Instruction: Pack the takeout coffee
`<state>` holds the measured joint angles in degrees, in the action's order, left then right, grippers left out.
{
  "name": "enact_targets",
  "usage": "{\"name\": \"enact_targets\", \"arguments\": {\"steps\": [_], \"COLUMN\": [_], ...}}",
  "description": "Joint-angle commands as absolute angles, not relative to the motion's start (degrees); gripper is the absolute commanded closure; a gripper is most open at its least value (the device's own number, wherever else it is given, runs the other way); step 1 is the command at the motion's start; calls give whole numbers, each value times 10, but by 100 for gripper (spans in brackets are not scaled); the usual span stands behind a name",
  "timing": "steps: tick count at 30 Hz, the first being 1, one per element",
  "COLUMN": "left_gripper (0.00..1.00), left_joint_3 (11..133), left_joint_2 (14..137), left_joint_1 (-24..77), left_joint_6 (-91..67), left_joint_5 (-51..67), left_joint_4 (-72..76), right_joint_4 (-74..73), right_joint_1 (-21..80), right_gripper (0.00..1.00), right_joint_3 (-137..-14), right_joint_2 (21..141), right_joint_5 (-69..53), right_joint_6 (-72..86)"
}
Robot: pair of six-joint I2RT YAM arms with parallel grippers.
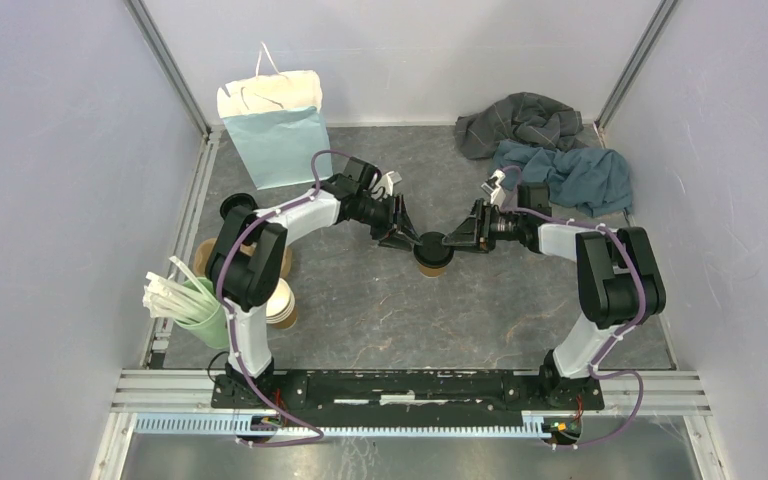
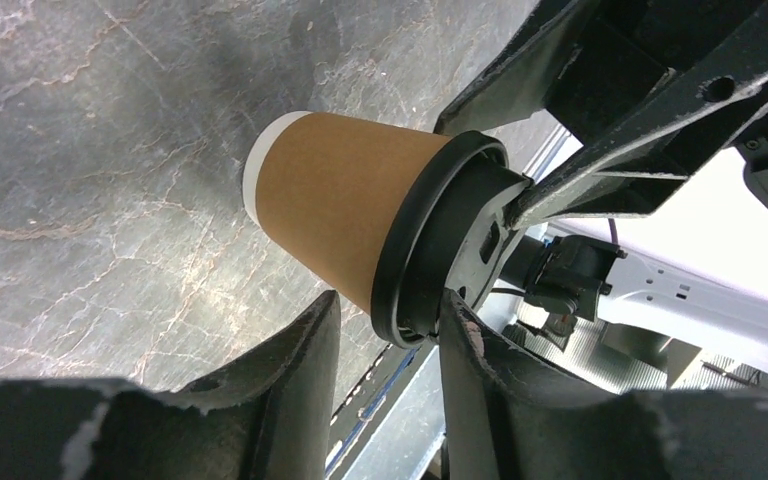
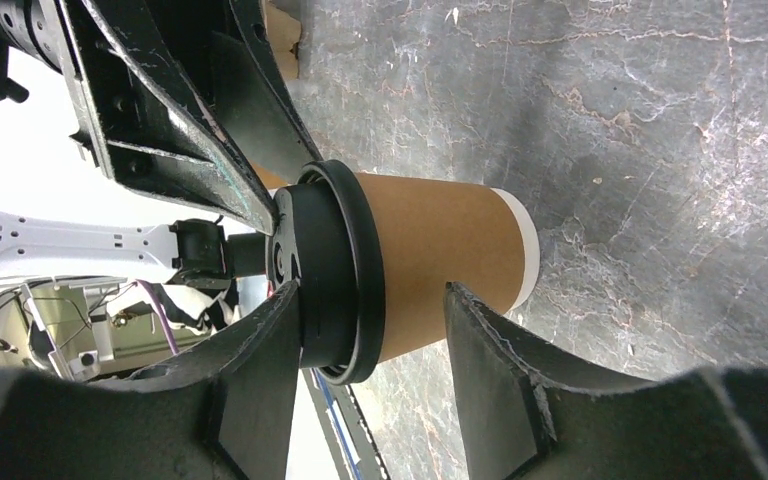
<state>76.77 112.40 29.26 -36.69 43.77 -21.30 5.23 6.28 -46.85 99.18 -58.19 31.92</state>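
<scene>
The takeout coffee (image 1: 433,262), a brown paper cup (image 2: 330,205) (image 3: 440,255) with a black lid (image 2: 430,250) (image 3: 335,270), stands upright mid-table. My left gripper (image 1: 405,238) (image 2: 390,300) reaches it from the left and my right gripper (image 1: 457,240) (image 3: 371,290) from the right. Each is open and straddles the lid's rim. One finger of each lies on the lid's top, the other beside the cup wall below the rim. In the left wrist view a small gap shows between the lower finger (image 2: 305,360) and the cup.
A teal and white paper bag (image 1: 275,135) stands at the back left. Grey and blue cloths (image 1: 550,150) lie at the back right. A stack of lidless cups (image 1: 282,300), a green cup of white sticks (image 1: 195,305) and a loose black lid (image 1: 235,207) sit near the left arm.
</scene>
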Motion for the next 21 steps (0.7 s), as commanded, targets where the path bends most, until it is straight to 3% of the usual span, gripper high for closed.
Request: {"name": "enact_targets", "arguments": {"steps": [1,7,13,17,21], "left_gripper": [57,57,45,38,23], "left_joint_3": [676,649,719,740,749], "left_joint_2": [1165,1114,1094,1100,1083], "left_joint_1": [295,296,303,304,303], "left_joint_6": [-307,-273,-283,-298,-310], "left_joint_5": [283,310,463,474,463], "left_joint_4": [-288,-278,-270,-270,-266], "right_joint_4": [26,-33,-59,-83,-116], "right_joint_1": [58,57,68,86,83], "right_gripper": [45,43,30,26,16], "right_joint_3": [-398,-449,-554,-581,-591], "right_joint_2": [1044,1029,1009,1016,990], "right_joint_5": [-475,-487,-536,-540,-531], "right_joint_6": [257,237,272,262,244]}}
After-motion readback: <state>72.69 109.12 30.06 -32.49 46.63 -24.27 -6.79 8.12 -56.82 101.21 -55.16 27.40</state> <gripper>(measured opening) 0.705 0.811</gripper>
